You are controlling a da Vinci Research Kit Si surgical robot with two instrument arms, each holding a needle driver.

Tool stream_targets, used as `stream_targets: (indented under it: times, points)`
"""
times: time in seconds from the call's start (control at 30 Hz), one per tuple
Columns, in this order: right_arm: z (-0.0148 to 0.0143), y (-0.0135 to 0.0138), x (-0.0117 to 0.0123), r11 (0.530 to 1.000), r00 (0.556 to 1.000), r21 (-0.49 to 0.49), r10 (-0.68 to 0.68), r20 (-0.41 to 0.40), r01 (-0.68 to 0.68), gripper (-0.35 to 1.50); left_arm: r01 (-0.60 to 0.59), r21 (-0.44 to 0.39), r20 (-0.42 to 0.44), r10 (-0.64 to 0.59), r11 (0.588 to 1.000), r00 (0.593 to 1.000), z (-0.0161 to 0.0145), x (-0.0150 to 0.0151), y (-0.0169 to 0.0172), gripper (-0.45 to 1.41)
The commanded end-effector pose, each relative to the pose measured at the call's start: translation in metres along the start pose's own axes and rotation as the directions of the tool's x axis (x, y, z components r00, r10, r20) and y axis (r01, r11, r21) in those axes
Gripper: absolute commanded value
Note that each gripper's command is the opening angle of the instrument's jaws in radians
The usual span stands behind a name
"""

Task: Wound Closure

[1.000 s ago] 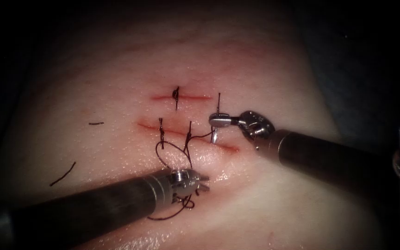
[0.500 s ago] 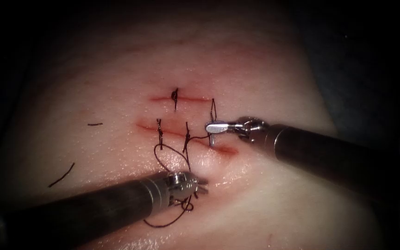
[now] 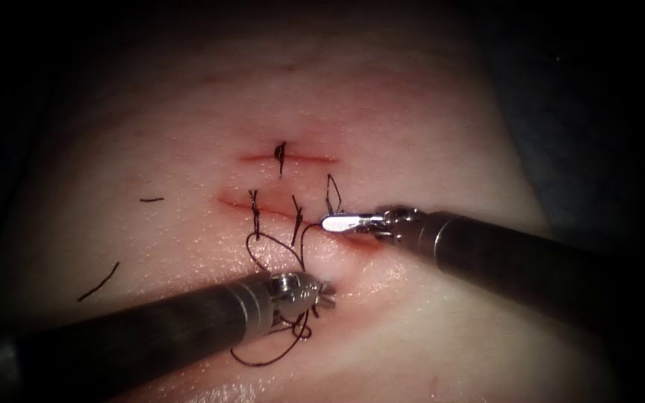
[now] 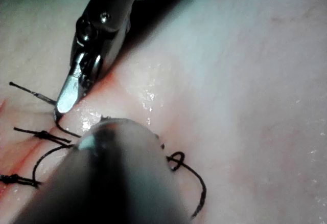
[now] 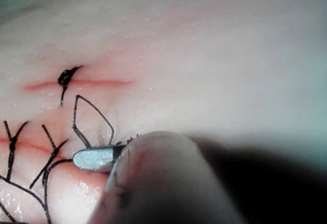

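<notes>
Where the tissue [image 3: 427,149] lies nearest in the endoscope view, the left tool [image 3: 324,295] is seen coming in from the lower left, its tip pressed against the tissue just below the lower cut [image 3: 237,201]. Its jaws are seen slightly apart, and nothing can be made out clamped between them. Dark thread [image 3: 263,358] is coiled in loose loops around and beneath this tool's wrist, and from there it is carried up toward the cut. Two knotted stitches [image 3: 254,213] with short upright tails are set across the left and middle parts of the lower cut. At the right end of that cut, the right tool [image 3: 335,222] is laid almost flat over the tissue with its jaws pressed together on the thread. One strand curves away from the jaw tip toward the left tool, and a small loop stands up just above the jaws. The same closed tip with its loop is seen in the right wrist view [image 5: 94,158], and in the left wrist view [image 4: 61,101] it is seen touching the wet tissue. The red right end of the lower cut is seen beneath the right tool's jaws. Where the needle lies cannot be told. Farther back, a shorter upper cut [image 3: 307,157] is crossed by a single dark stitch [image 3: 281,153]. Two cut ends of thread [image 3: 100,281] are left well apart toward the tissue's left edge.
</notes>
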Motion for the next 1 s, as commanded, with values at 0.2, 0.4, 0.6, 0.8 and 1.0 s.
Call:
stream_targets:
  times: [0.2,0.4,0.6,0.8,1.0]
  points:
    - [0.0008,0.001,-0.0012,0.999,0.999,0.004,0.047,-0.009,-0.047,-0.35,0.0,-0.004,-0.003,0.0,1.0,1.0,0.0005,0.0002,-0.0004,-0.1]
    - [0.0012,-0.0009,-0.0004,0.998,0.998,-0.003,0.055,-0.031,-0.055,0.59,-0.004,0.001,0.005,0.004,1.0,1.0,-0.0008,-0.0005,0.0009,-0.11]
    - [0.0004,-0.0022,0.0015,0.997,0.996,-0.02,-0.077,-0.045,0.076,0.98,-0.002,0.0,0.01,0.002,1.0,1.0,-0.0024,-0.001,0.0022,-0.16]
    - [-0.0034,-0.0033,0.0046,0.942,0.948,-0.106,-0.318,0.018,0.318,1.16,-0.007,-0.004,0.01,0.007,1.0,1.0,-0.0028,-0.0016,0.0018,-0.16]
    - [-0.0038,-0.0052,0.0058,0.842,0.865,-0.201,-0.495,0.082,0.501,1.05,-0.005,-0.003,0.01,0.005,1.0,1.0,-0.0026,-0.0014,0.0017,-0.16]
